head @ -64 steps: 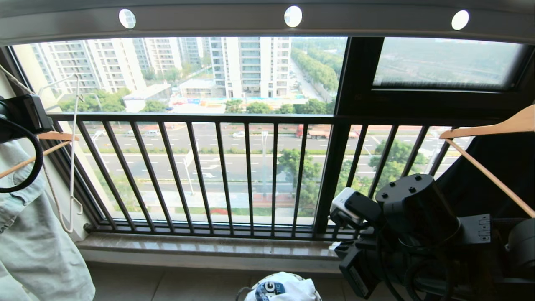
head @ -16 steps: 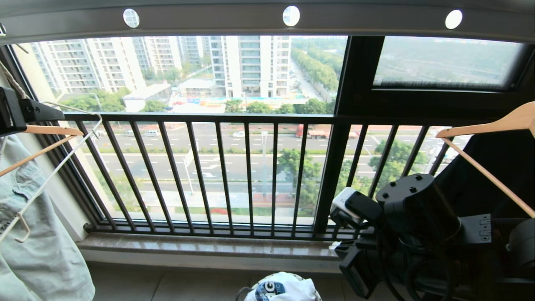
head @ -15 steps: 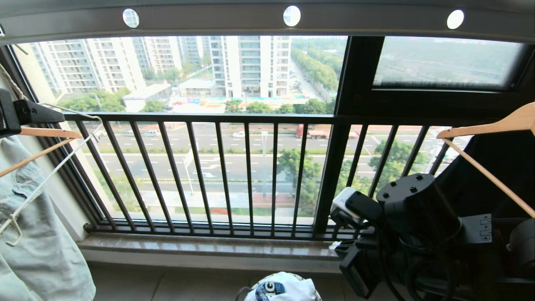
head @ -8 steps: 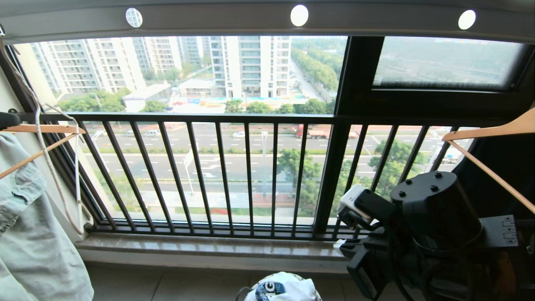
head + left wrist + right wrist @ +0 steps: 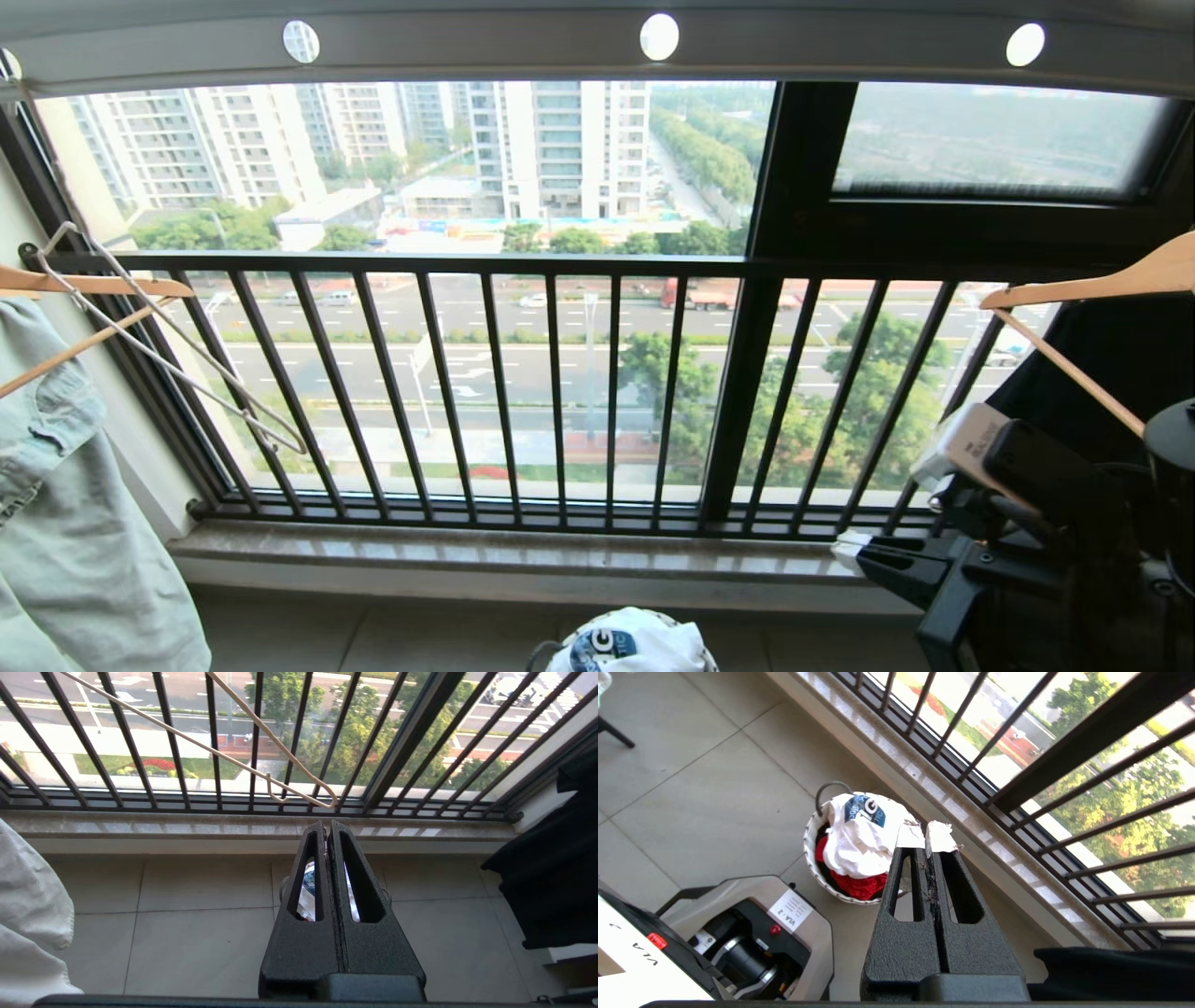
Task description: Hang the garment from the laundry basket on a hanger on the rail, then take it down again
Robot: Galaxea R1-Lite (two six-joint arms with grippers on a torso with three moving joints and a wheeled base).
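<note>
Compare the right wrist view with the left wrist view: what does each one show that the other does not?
Only the right wrist view shows the laundry basket holding the garment over a red garment. Only the left wrist view shows the hanger swinging free before the window railing. Both show shut jaws, floor tiles and railing bars.

Bright hazy daylight floods through the window (image 5: 401, 168), silhouetting the black railing (image 5: 485, 392) and putting glare on the marble sill (image 5: 467, 551), while the tiled floor (image 5: 187, 914) stays evenly lit with soft shadows, and the head view bows straight lines toward its edges.
</note>
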